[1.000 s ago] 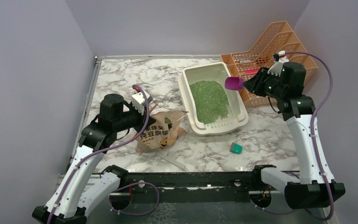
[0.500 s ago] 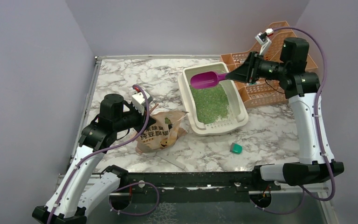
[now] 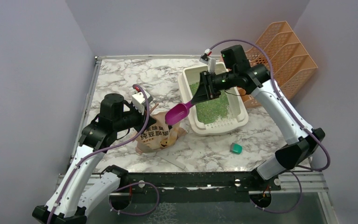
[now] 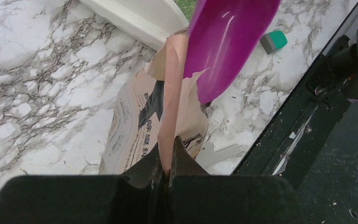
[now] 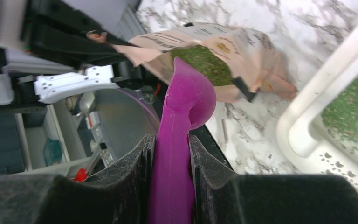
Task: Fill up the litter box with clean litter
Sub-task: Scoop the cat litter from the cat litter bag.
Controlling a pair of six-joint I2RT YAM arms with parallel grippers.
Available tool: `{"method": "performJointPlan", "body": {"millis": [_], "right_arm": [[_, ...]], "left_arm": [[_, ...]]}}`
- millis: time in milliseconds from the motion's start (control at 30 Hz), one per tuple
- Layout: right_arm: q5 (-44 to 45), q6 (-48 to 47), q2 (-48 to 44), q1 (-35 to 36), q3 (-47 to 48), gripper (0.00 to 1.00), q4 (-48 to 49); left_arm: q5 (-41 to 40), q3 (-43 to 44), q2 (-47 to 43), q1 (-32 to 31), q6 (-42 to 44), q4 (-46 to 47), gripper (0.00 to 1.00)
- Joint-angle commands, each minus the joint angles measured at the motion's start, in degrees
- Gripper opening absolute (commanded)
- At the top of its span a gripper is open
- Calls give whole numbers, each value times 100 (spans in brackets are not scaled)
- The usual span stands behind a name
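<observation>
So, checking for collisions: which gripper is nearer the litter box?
Right. The right gripper hangs above the litter box's left side, holding the scoop; the left gripper sits off to its left, pinching the bag.

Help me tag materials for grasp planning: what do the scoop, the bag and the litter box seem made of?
The scoop looks like hard plastic: glossy magenta with bright highlights. The bag seems to be paper: matte tan, creased, with a ragged torn mouth. The litter box is probably moulded plastic: smooth cream-white, with rounded corners and a flared rim.
</observation>
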Motion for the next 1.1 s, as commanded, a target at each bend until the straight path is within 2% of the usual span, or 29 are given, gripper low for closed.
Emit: {"method": "performJointPlan", "body": {"millis": [0, 133, 267, 400, 567, 767, 833, 933, 1067], "right_arm": [[737, -196, 145, 72, 380, 1, -416], [895, -381, 411, 198, 690, 1, -723], [1478, -464, 781, 448, 955, 1, -1152], [1883, -468, 1144, 905, 1267, 1, -1474], [2516, -345, 1592, 1535, 1400, 1, -1400], [2168, -188, 2148, 1996, 1353, 1, -1180], [2731, -136, 2100, 2031, 1292, 1, -1135], [3934, -205, 2104, 2032, 1740, 1, -1417], [4809, -289, 2141, 2032, 2402, 1, -1765]], "left_arm": [[360, 254, -206, -6, -173, 430, 0], [359, 233, -184, -6, -176, 432, 0], [438, 258, -130, -6, -129, 427, 0], [432, 276, -68, -6, -94, 432, 0], [464, 253, 2, -6, -126, 427, 0], [409, 195, -137, -6, -72, 431, 0], [376, 181, -211, -6, -38, 431, 0], [451, 181, -210, -6, -21, 428, 0], [519, 155, -133, -6, -28, 432, 0]]}}
